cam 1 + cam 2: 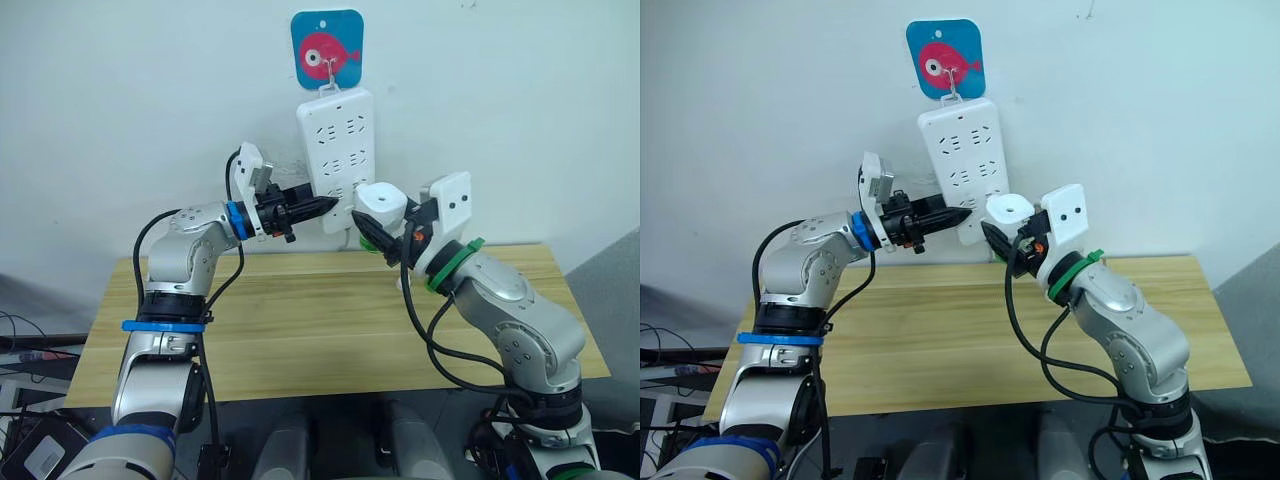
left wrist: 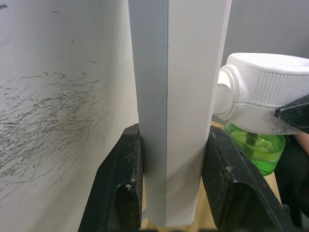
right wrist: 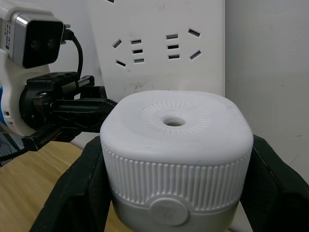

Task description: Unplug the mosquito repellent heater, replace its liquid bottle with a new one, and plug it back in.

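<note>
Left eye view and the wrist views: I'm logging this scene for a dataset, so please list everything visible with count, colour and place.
mosquito repellent heater: one, white, held in the right gripper beside the power strip's lower right edge
liquid bottle: one, green, under the heater
power strip: one, white, hanging on the wall
fish hook plaque: one, blue with a red fish, on the wall above the strip
table: one, light wood, against the wall
left gripper: black fingers clamping the strip's lower edge
right gripper: black fingers closed around the heater
</note>
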Tool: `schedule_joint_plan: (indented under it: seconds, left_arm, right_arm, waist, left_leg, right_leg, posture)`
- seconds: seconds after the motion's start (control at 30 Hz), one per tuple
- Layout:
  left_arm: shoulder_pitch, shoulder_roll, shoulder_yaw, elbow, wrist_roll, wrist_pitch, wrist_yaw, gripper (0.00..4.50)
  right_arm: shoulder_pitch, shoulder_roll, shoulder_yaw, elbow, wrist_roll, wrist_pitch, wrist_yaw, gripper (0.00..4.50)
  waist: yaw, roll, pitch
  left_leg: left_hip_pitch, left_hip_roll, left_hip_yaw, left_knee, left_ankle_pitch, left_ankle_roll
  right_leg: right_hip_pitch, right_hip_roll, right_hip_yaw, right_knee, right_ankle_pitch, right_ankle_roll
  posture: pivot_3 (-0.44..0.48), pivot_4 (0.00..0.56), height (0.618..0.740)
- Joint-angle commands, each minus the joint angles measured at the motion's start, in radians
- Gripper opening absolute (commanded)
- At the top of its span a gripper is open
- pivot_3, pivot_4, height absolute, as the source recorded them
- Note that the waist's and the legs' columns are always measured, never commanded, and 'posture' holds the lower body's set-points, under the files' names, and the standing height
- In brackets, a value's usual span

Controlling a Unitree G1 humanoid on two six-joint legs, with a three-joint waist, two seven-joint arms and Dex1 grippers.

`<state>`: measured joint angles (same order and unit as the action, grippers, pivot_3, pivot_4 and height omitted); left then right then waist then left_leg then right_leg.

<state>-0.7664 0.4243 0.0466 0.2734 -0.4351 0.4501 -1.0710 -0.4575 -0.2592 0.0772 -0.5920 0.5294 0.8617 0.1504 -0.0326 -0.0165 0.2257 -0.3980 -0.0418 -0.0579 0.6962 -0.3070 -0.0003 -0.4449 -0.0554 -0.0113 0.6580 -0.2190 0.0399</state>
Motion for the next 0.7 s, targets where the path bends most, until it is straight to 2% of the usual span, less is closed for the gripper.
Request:
schedule_joint_plan:
  seconds: [0.03, 0.1, 0.23, 0.37, 0.47, 0.57, 0.7]
  left_arm:
    - [0.007, -0.002, -0.028, -0.062, -0.012, -0.005, -0.028, 1.29]
    - [0.005, -0.003, -0.029, -0.058, -0.012, -0.005, -0.028, 1.29]
    - [0.005, -0.007, -0.032, -0.059, -0.012, -0.010, -0.028, 1.29]
    - [0.001, -0.018, -0.036, -0.055, -0.011, -0.017, -0.033, 1.29]
    - [-0.010, -0.029, -0.039, -0.043, -0.009, -0.025, -0.038, 1.29]
    - [-0.024, -0.042, -0.044, -0.030, -0.008, -0.034, -0.042, 1.29]
    - [-0.034, -0.054, -0.041, -0.015, -0.004, -0.042, -0.048, 1.29]
  right_arm:
    - [-0.052, 0.020, -0.004, 0.000, -0.013, 0.016, -0.020, 3.04]
    - [-0.066, 0.042, -0.015, 0.017, -0.007, 0.030, -0.032, 3.04]
    - [-0.116, 0.015, 0.027, 0.061, -0.073, 0.023, -0.023, 3.04]
    - [-0.129, 0.083, -0.008, 0.095, -0.055, 0.016, -0.043, 3.04]
    - [-0.144, 0.024, 0.071, 0.119, -0.135, -0.001, -0.004, 3.04]
    - [-0.162, 0.111, 0.005, 0.148, -0.086, 0.024, -0.048, 3.04]
    - [-0.170, 0.119, 0.024, 0.167, -0.126, 0.010, -0.037, 3.04]
  waist:
    - [0.000, 0.000, 0.000]
    - [0.000, 0.000, 0.000]
    - [0.000, 0.000, 0.000]
    - [-0.001, 0.000, 0.000]
    - [-0.001, 0.000, 0.000]
    - [-0.001, 0.000, 0.000]
    - [-0.001, 0.000, 0.000]
  left_leg:
    - [0.000, 0.000, 0.000, 0.000, 0.000, 0.000]
    - [0.000, 0.000, 0.000, 0.000, 0.000, 0.000]
    - [0.000, 0.000, 0.001, 0.000, 0.000, 0.000]
    - [0.000, 0.001, 0.001, 0.000, 0.000, 0.000]
    - [0.000, 0.001, 0.001, 0.000, 0.000, 0.000]
    - [0.000, 0.001, 0.001, 0.000, 0.000, 0.000]
    - [0.000, 0.001, 0.001, 0.001, 0.000, -0.001]
  right_leg:
    - [0.000, 0.000, 0.000, 0.000, 0.000, 0.000]
    - [0.000, 0.000, 0.000, 0.000, 0.000, 0.000]
    - [-0.001, 0.000, 0.000, 0.000, 0.000, 0.000]
    - [-0.001, 0.000, 0.000, 0.001, 0.000, 0.000]
    - [-0.002, 0.000, 0.001, 0.002, 0.000, 0.000]
    - [-0.001, 0.000, 0.001, 0.002, 0.000, 0.000]
    - [-0.002, 0.000, 0.001, 0.003, 0.000, 0.000]
  posture:
    - [-0.040, 0.236, 0.740]
    - [-0.041, 0.240, 0.740]
    - [-0.039, 0.241, 0.740]
    - [-0.034, 0.242, 0.740]
    - [-0.034, 0.240, 0.740]
    - [-0.031, 0.242, 0.740]
    - [-0.035, 0.239, 0.740]
